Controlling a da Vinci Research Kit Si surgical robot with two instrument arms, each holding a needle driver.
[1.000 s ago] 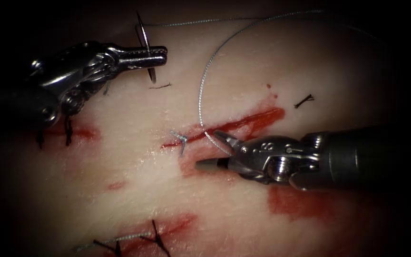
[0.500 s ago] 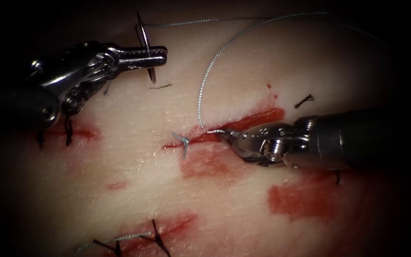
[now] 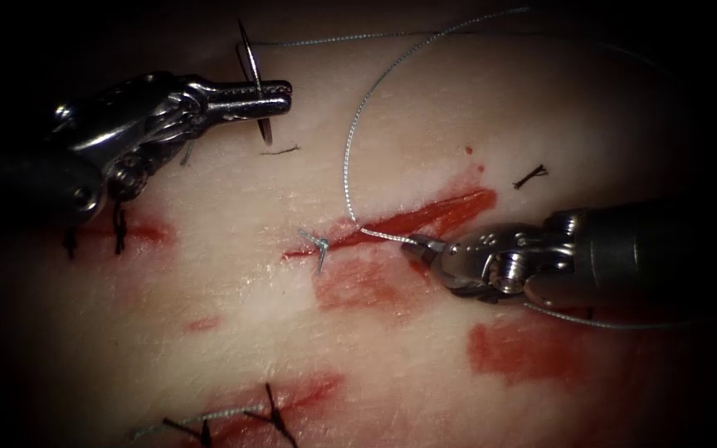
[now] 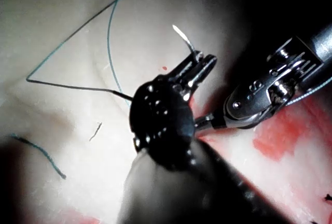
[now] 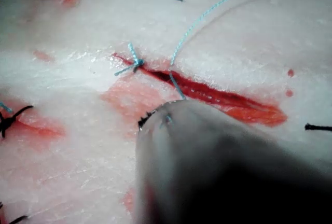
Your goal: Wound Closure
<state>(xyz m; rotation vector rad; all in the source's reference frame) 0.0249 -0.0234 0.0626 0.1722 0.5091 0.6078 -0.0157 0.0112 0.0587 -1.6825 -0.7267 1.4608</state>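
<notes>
Needle [image 3: 252,79]: I held it in the left tool [image 3: 280,93], jaws pressed together across the body of its curve, up and to the left of the cut [image 3: 412,220] and clear of the tissue [image 3: 234,323]; in the left wrist view its bright point [image 4: 182,35] stood free above the jaws, so it was not in the tissue. The steel looked stiff, thin and smooth. I judged that it would roll or slip under a light grip and was best taken on the body of the curve, away from the point and the thread end.

Thread [image 3: 358,124]: it ran from the needle across the upper tissue, curved down in one open arc to the cut, and passed into the right tool [image 3: 418,242], whose jaws pinched it just right of where it met the cut. A further strand trailed below that tool's wrist toward the right. I judged the thread to be light, limp and fine, apt to fray or slide if crushed at one spot, so a flat hold across the strand suited it.

Knot [image 3: 318,243]: a tied stitch with short tails sat on the left end of the cut. Red fluid [image 3: 524,348] stained the tissue below the right tool. Dark cut ends [image 3: 530,175] lay nearby.
</notes>
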